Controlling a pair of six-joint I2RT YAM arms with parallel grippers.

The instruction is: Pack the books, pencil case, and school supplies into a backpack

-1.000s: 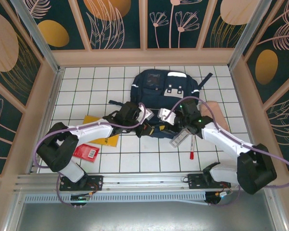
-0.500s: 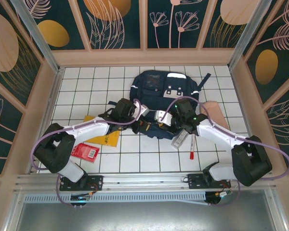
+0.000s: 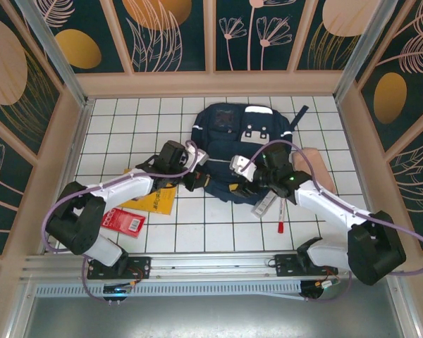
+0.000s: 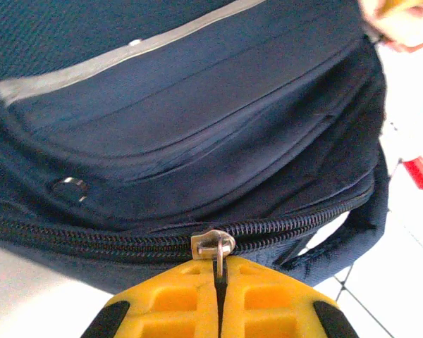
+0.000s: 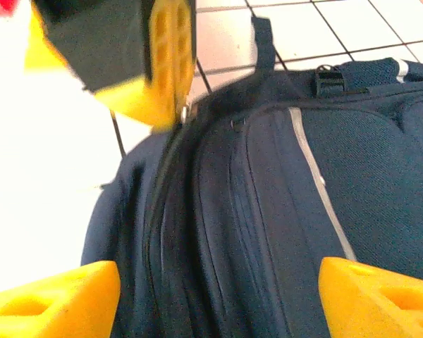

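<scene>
The navy backpack (image 3: 243,144) lies flat mid-table. My left gripper (image 3: 197,180) is at its near-left edge, shut on the metal zipper pull (image 4: 219,255), with the slider sitting on the zip line. My right gripper (image 3: 236,183) hovers over the near edge of the backpack (image 5: 268,232) with its yellow fingertips (image 5: 56,299) wide apart and nothing between them. The yellow book (image 3: 152,201) lies partly under my left arm, and the red booklet (image 3: 124,221) is in front of it. The pen (image 3: 280,215) and whitish packet (image 3: 263,203) lie near my right arm. The peach pencil case (image 3: 316,169) peeks out behind that arm.
Wooden walls (image 3: 70,141) box in the white tiled table (image 3: 197,225) on three sides. A metal rail (image 3: 211,262) with both arm bases runs along the near edge. A dark strap (image 3: 299,117) trails from the backpack's far right corner.
My left gripper has moved left along the backpack's near edge with the zipper pull in it. My right gripper has opened and shifted slightly.
</scene>
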